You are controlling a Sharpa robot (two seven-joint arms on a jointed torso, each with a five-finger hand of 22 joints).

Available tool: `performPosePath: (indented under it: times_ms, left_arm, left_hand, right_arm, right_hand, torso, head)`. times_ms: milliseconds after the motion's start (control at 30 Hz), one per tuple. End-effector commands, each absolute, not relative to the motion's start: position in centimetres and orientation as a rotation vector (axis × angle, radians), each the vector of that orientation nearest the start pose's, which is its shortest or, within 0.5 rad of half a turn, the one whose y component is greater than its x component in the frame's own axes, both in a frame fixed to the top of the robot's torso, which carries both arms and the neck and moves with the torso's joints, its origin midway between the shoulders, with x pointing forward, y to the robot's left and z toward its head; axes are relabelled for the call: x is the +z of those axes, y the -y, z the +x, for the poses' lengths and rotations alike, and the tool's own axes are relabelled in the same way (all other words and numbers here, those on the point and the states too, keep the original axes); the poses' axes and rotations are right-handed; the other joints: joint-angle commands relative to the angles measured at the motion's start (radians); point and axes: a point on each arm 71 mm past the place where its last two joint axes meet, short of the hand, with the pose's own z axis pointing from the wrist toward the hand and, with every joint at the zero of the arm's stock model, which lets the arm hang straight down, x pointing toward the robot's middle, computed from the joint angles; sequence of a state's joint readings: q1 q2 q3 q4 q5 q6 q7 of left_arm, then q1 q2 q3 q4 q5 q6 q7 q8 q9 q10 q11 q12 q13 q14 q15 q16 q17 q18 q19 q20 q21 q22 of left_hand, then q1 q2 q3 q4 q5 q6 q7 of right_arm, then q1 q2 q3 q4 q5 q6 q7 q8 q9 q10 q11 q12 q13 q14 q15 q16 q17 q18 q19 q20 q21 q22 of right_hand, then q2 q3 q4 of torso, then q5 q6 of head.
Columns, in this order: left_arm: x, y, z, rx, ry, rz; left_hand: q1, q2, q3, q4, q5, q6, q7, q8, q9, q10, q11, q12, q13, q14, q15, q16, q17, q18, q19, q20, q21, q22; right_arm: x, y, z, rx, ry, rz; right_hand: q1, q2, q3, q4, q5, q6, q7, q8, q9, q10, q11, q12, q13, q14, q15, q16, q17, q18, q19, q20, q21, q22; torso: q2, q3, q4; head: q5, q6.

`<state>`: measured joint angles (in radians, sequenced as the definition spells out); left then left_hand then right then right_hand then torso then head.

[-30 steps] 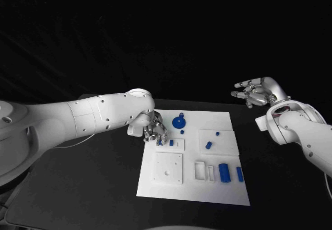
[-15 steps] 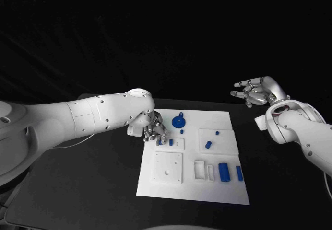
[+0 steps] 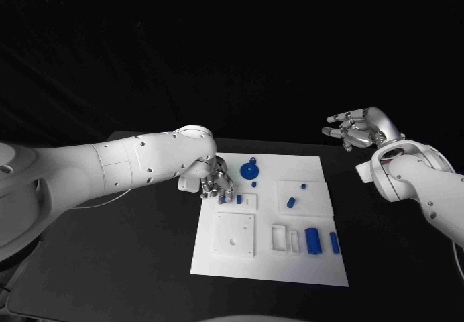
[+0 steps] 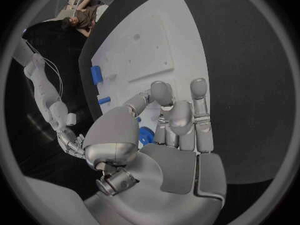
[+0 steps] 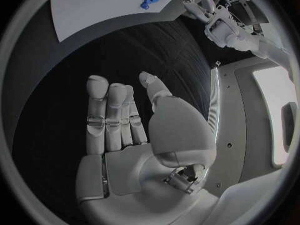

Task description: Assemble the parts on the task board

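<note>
The white task board lies mid-table. My left hand hangs over its left edge with fingers curled down, pinching a small blue peg at the fingertips, just beside another peg standing in a small white block. The left wrist view shows thumb and fingers drawn together above the board. A blue round knob sits right of that hand. My right hand is raised off the board's far right corner, fingers apart, holding nothing.
On the board are a square white plate with a hole, a slotted white block, a thick blue cylinder, a thinner one and two short pegs. Black table surrounds the board.
</note>
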<state>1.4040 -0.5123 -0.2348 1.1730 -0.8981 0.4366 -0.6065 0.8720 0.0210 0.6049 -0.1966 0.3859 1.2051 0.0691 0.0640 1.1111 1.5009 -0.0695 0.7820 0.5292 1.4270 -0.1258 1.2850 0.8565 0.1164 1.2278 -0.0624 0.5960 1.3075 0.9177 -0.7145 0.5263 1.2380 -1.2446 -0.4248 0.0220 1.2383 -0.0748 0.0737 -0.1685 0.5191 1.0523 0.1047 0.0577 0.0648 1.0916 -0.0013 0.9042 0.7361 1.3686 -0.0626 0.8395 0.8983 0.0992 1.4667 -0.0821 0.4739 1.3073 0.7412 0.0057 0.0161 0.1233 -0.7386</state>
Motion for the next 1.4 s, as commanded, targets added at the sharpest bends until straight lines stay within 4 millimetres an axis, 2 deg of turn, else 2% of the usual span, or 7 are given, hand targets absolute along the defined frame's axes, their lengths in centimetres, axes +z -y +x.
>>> performPosePath:
  times_ms: [33,167,267,300,700,1033,1400]
  left_arm:
    - [-22.28,-15.86,52.90,-0.165,-2.583,-0.001]
    - [-22.37,-15.79,52.87,-0.164,-2.579,-0.001]
    - [-22.46,-15.74,52.88,-0.163,-2.573,-0.002]
    - [-22.49,-15.74,52.89,-0.162,-2.572,-0.002]
    - [-22.81,-15.73,52.95,-0.156,-2.573,-0.006]
    - [-22.85,-15.71,52.99,-0.159,-2.577,-0.012]
    - [-22.85,-15.72,53.04,-0.159,-2.578,-0.014]
  left_hand:
    - [0.016,0.026,0.071,-0.077,-0.003,0.148,-0.119,0.006,0.005,0.009,-0.031,0.003,-0.001,-0.002,0.000,-0.003,0.001,0.008,0.000,0.007,-0.007,0.017]
    - [0.017,0.032,0.048,-0.054,-0.046,0.158,-0.123,0.006,0.017,0.009,-0.031,0.007,-0.005,-0.001,-0.001,-0.003,0.002,0.009,0.005,0.013,-0.016,0.015]
    - [0.033,0.043,-0.036,-0.029,0.007,0.162,-0.125,0.005,0.023,0.009,-0.037,0.010,-0.008,0.000,-0.001,-0.003,0.003,0.008,0.007,0.016,-0.025,0.014]
    - [0.045,0.049,-0.054,-0.027,0.002,0.160,-0.124,0.004,0.023,0.009,-0.031,0.011,-0.009,0.000,-0.001,-0.003,0.004,0.009,0.010,0.017,-0.028,0.014]
    - [0.041,0.064,-0.083,-0.008,-0.023,0.167,-0.127,0.005,0.020,0.009,-0.031,0.014,-0.011,0.001,-0.001,-0.002,0.006,0.010,0.014,0.020,-0.039,0.016]
    - [0.029,0.077,-0.105,0.029,-0.083,0.174,-0.129,0.005,0.019,0.009,-0.032,0.018,-0.011,0.001,0.000,0.000,0.010,0.013,0.017,0.027,-0.045,0.016]
    - [0.031,0.051,-0.146,0.083,-0.126,0.173,-0.131,0.005,0.019,0.009,-0.032,0.018,-0.012,0.001,-0.001,-0.001,0.009,0.017,0.021,0.032,-0.053,0.017]
  right_arm:
    - [-15.50,26.86,54.56,0.793,-1.328,0.449]
    - [-15.51,26.83,54.54,0.794,-1.329,0.449]
    - [-15.52,26.81,54.54,0.794,-1.330,0.448]
    - [-15.52,26.81,54.54,0.795,-1.330,0.448]
    - [-15.54,26.78,54.53,0.795,-1.333,0.447]
    - [-15.53,26.75,54.52,0.796,-1.335,0.445]
    - [-15.51,26.81,54.51,0.795,-1.335,0.445]
  right_hand:
    - [-0.009,-0.002,0.002,-0.003,0.005,-0.006,0.004,0.004,-0.001,-0.004,0.004,0.002,0.000,-0.004,0.001,0.004,-0.001,0.006,0.000,0.002,0.004,0.051]
    - [-0.009,-0.002,0.002,-0.003,0.005,-0.006,0.004,0.004,-0.001,-0.004,0.004,0.002,0.000,-0.004,0.001,0.004,-0.001,0.006,0.000,0.002,0.004,0.051]
    - [-0.009,-0.002,0.002,-0.003,0.005,-0.006,0.004,0.004,-0.001,-0.004,0.004,0.002,0.000,-0.004,0.001,0.004,-0.001,0.006,0.000,0.002,0.004,0.051]
    - [-0.009,-0.002,0.002,-0.003,0.005,-0.006,0.004,0.004,-0.001,-0.004,0.004,0.002,0.000,-0.004,0.001,0.004,-0.001,0.006,0.000,0.002,0.004,0.051]
    - [-0.009,-0.002,0.002,-0.003,0.005,-0.006,0.004,0.004,-0.001,-0.004,0.004,0.002,0.000,-0.004,0.001,0.004,-0.001,0.006,0.000,0.002,0.004,0.051]
    - [-0.009,-0.002,0.004,-0.005,0.006,-0.007,0.004,0.004,-0.001,-0.005,0.004,0.001,0.000,-0.005,0.001,0.004,-0.002,0.006,-0.001,0.002,0.002,0.051]
    - [-0.009,-0.002,0.004,-0.005,0.006,-0.007,0.004,0.004,-0.001,-0.005,0.004,0.001,0.000,-0.005,0.001,0.004,-0.002,0.006,-0.001,0.002,0.002,0.051]
  torso:
    - [0.000,0.0000,0.0001]
    - [0.000,-0.0001,0.0003]
    - [0.000,-0.0002,0.0003]
    - [0.000,-0.0003,0.0002]
    - [0.000,0.0000,0.0003]
    - [0.000,0.0007,-0.0002]
    - [0.000,0.0004,0.0000]
  head:
    - [0.000,0.001]
    - [-0.001,0.000]
    - [-0.001,0.001]
    - [-0.002,0.001]
    - [-0.005,0.001]
    - [-0.006,0.004]
    - [-0.007,0.007]
